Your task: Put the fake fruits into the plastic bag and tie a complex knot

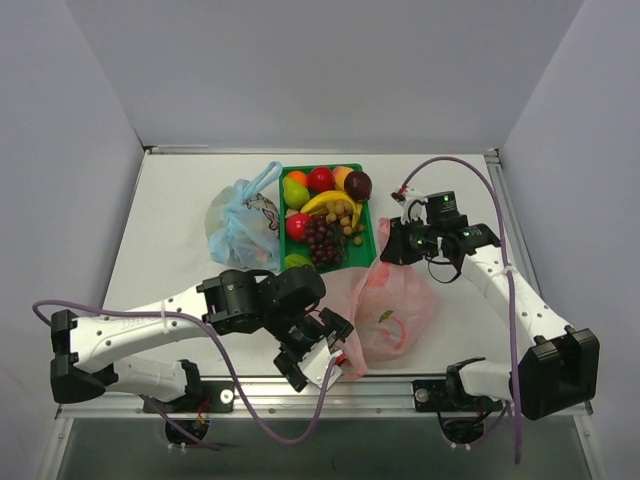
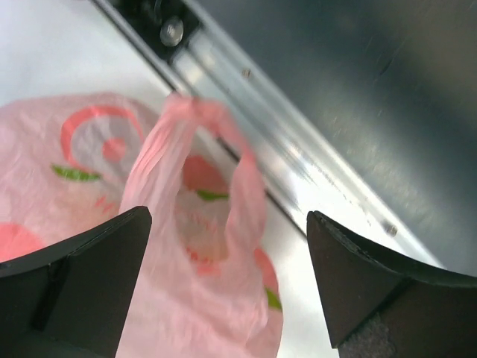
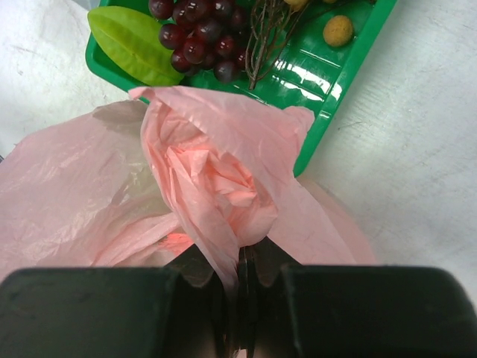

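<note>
Pink, thin and crinkly, the plastic bag [image 1: 392,305] lies slumped on the table on the near side of the green tray [image 1: 367,215]. A fold of its film laps over the tray's near right corner, and red and green print shows through the plastic. The fake fruits [image 1: 325,200] sit heaped in the tray, the purple grapes [image 3: 197,33] in the part nearest the bag. The right gripper [image 3: 242,261] hangs just right of that same tray corner, its fingers pressed together on a bunched ruffle of the bag's upper edge. The left gripper [image 2: 227,224] is well to the near side of the tray, at the bag's far end from it. Its fingers are spread wide, with one handle loop [image 2: 160,156] standing as an open ring between them; whether either finger touches the plastic cannot be told. A light-blue bag [image 1: 243,225] with tied handles rests just beside the tray's left wall.
</note>
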You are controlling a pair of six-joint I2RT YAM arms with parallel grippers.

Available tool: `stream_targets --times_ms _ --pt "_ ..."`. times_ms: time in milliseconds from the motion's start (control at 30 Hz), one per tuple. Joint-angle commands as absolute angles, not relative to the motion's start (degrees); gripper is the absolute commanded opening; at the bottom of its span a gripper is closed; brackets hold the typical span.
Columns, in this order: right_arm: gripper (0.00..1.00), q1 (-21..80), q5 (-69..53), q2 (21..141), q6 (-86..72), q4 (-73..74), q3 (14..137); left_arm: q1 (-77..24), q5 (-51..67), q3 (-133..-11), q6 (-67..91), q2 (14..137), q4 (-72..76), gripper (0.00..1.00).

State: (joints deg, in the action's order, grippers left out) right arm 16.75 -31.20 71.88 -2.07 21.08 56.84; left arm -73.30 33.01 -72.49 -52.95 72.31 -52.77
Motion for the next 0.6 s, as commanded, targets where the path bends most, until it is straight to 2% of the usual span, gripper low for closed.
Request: stream_targets --times_ms 0,100,267,567 --pt "0.0 17.66 -32.43 69.87 0.95 22.59 58.01 -73.21 23.31 -74.18 -59.93 67.94 -59.41 0.96" --pt "0.0 18.36 -32.17 69.7 2.02 22.67 58.01 -72.34 21.53 -74.36 -62.48 66.46 -61.96 0.94" --pt "0.0 19.25 -32.52 70.13 2.2 22.59 58.27 -71.72 24.26 -73.21 -64.42 63.28 -55.2 0.98" --pt "0.0 19.42 -31.55 69.96 2.81 23.03 58.36 -75.4 25.58 -77.17 -66.97 72.33 -54.23 0.97"
